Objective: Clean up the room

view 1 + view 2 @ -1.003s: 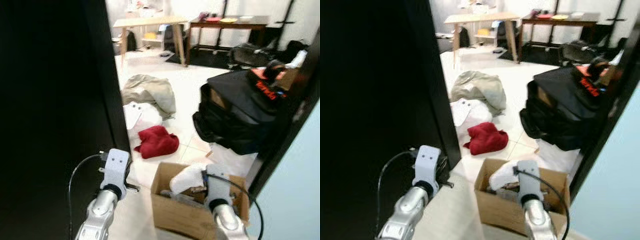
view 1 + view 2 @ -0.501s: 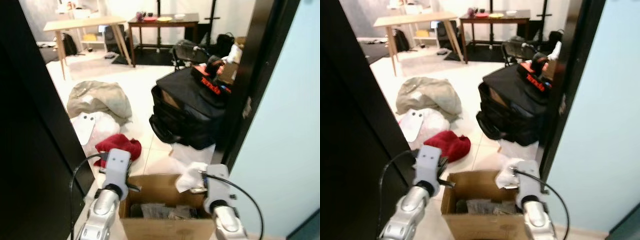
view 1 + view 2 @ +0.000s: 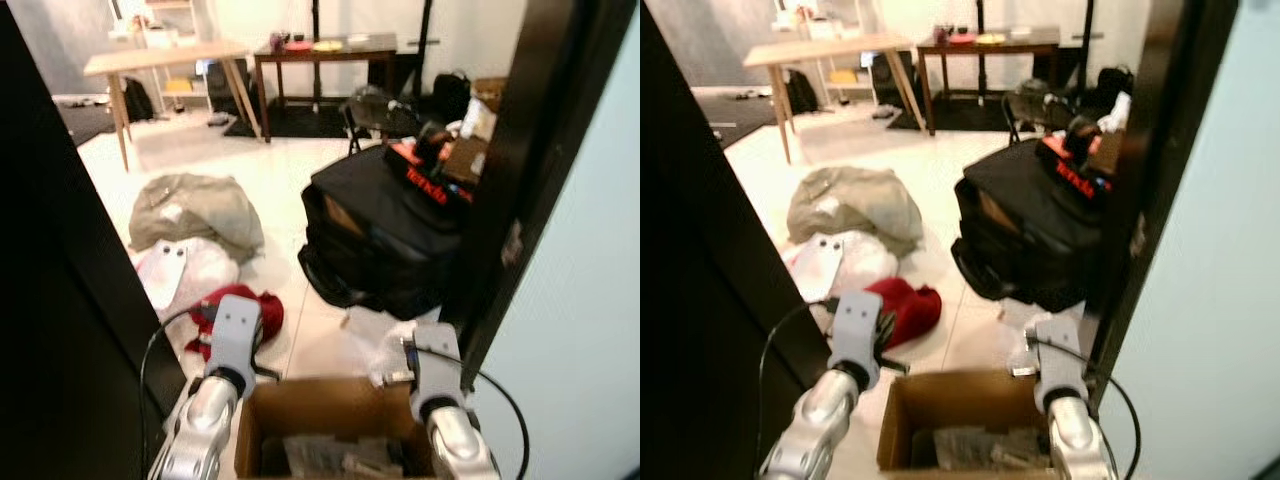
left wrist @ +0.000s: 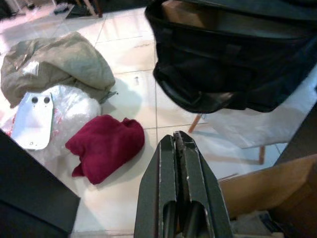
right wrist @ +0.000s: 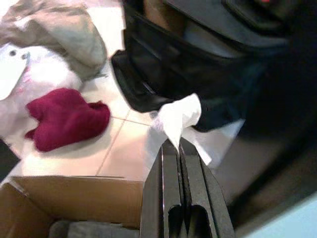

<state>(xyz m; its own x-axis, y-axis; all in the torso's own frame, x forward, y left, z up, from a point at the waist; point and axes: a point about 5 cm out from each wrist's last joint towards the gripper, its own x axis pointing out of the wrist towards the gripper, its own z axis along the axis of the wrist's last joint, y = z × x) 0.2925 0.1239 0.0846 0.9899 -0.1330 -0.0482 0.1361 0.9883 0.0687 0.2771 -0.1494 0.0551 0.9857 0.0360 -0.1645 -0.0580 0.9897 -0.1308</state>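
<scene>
While the view has swung since a second ago, so that the cardboard box (image 3: 330, 425) now sits lower between the two arms and the doorway shows more of the room, the right gripper (image 5: 179, 145) keeps its fingers pinched together on a white rag (image 5: 179, 119), held above the far right corner of the box. The left gripper (image 4: 177, 141) is closed on nothing, hovering above the box's left edge. Just beyond it on the tiles lies a red cloth (image 4: 106, 146), with a clear plastic bag (image 4: 59, 111) and a grey-green jacket (image 4: 54, 64) farther out. A big black bag (image 3: 385, 235) stands beyond the right gripper, beside the dark door frame (image 3: 520, 180). Two tables (image 3: 165, 60) stand at the far wall.
</scene>
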